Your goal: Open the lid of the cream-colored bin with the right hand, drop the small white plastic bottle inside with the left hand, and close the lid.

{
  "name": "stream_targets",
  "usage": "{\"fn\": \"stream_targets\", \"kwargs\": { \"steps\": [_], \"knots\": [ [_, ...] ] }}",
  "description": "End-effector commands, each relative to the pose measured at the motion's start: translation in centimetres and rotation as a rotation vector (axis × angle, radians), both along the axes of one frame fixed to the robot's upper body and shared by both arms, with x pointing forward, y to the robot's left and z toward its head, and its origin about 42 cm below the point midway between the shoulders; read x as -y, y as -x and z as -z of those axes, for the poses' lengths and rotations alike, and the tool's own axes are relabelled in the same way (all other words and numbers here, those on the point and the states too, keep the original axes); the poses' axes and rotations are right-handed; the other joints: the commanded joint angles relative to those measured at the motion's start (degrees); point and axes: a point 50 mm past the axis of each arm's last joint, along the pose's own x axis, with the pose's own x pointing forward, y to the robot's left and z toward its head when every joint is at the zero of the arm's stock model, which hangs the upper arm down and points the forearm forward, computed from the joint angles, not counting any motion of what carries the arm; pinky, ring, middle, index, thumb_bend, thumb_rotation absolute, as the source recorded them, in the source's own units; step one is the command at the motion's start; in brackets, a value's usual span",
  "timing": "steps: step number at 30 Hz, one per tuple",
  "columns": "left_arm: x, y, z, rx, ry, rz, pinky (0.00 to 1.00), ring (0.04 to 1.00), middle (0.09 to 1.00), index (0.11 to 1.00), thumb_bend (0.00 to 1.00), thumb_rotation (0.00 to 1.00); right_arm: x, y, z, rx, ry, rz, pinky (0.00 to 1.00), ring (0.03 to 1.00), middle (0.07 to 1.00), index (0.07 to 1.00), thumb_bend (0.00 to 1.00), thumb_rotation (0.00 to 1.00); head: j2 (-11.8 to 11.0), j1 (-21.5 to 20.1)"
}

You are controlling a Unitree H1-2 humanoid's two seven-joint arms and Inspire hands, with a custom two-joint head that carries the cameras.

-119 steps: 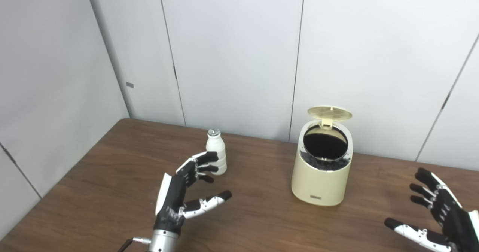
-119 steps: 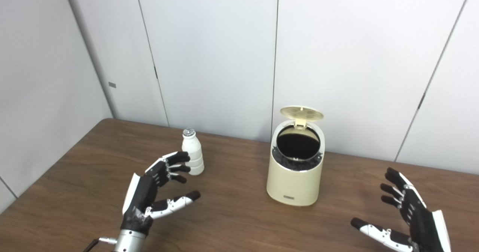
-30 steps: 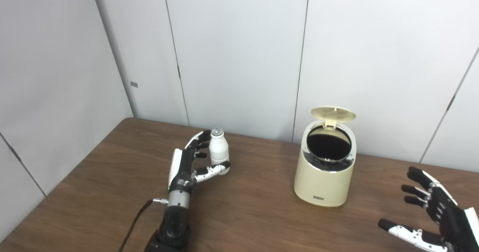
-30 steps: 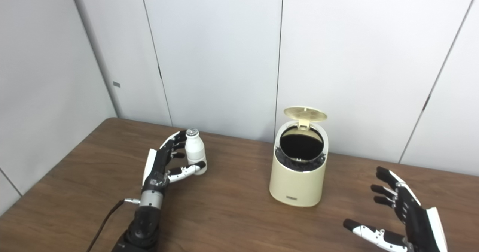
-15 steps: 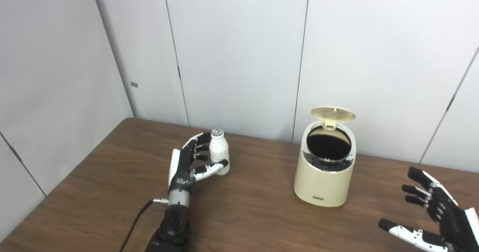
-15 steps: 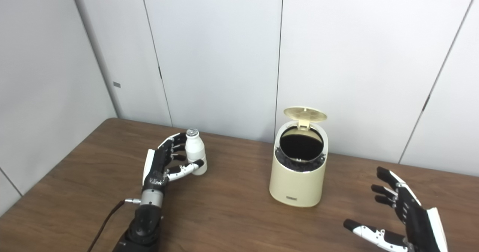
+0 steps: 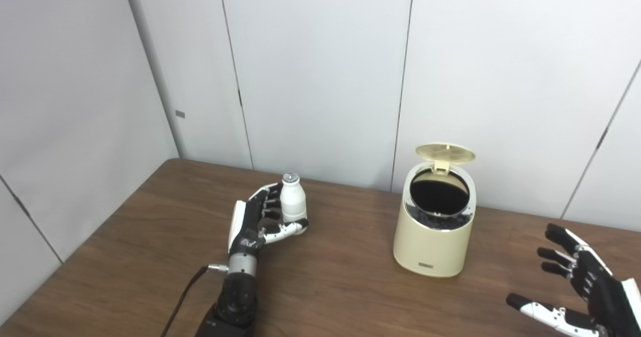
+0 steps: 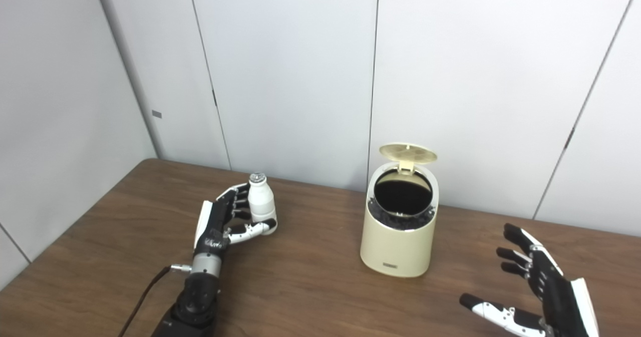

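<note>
The small white plastic bottle [image 7: 293,203] stands upright on the brown table [image 7: 340,282], left of the cream-colored bin [image 7: 433,244]. My left hand [image 7: 254,224] is wrapped around the bottle, with the fingers behind it and the thumb across its lower front. The bin's round lid [image 7: 445,151] stands up at the back, and the dark opening [image 7: 439,192] faces me. My right hand [image 7: 583,289] is open and empty at the lower right, to the right of the bin and apart from it.
White wall panels [image 7: 320,76] close off the table's far edge and its left side. A dark cable [image 7: 183,297] runs from my left wrist toward the near edge. Bare tabletop lies between the bottle and the bin.
My left hand reached forward to the bottle and its fingers and thumb are now around it. The bottle still stands in place. The right hand has barely moved.
</note>
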Motion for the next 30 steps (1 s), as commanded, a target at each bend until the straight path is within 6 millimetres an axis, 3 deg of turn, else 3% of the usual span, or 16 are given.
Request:
{"fn": "stream_targets", "kwargs": {
  "steps": [1,4,20,26,30],
  "knots": [
    [0.1,0.3,1.5,-0.017,-0.019,-0.019,0.50,0.554,0.545,0.581,0.62,0.00,-0.1,-0.3,-1.4,0.079,0.004,-0.018,0.72,0.771,0.858,0.832,0.75,0.00,0.1,0.0],
    [0.2,0.1,1.6,-0.015,-0.045,-0.031,0.41,0.444,0.482,0.524,0.52,0.00,-0.1,-0.3,-1.4,0.080,0.000,-0.013,0.72,0.766,0.858,0.833,0.76,0.00,0.0,0.0],
    [-0.1,0.3,1.4,0.022,-0.087,-0.041,0.37,0.437,0.474,0.494,0.51,0.00,-0.4,-0.3,-1.6,0.087,0.003,-0.016,0.70,0.762,0.850,0.834,0.76,0.00,-0.1,-0.1],
    [0.7,0.6,0.0,0.115,-0.082,0.016,0.38,0.439,0.474,0.494,0.51,0.00,-0.5,-0.3,-1.4,0.080,0.007,-0.018,0.69,0.762,0.855,0.836,0.75,0.00,-0.6,-2.1],
    [1.6,0.6,-2.2,0.165,-0.082,0.053,0.39,0.444,0.475,0.492,0.51,0.00,-0.7,-0.6,-0.9,0.085,0.012,-0.015,0.68,0.756,0.855,0.830,0.76,0.00,-1.2,-3.9]
  ]
}}
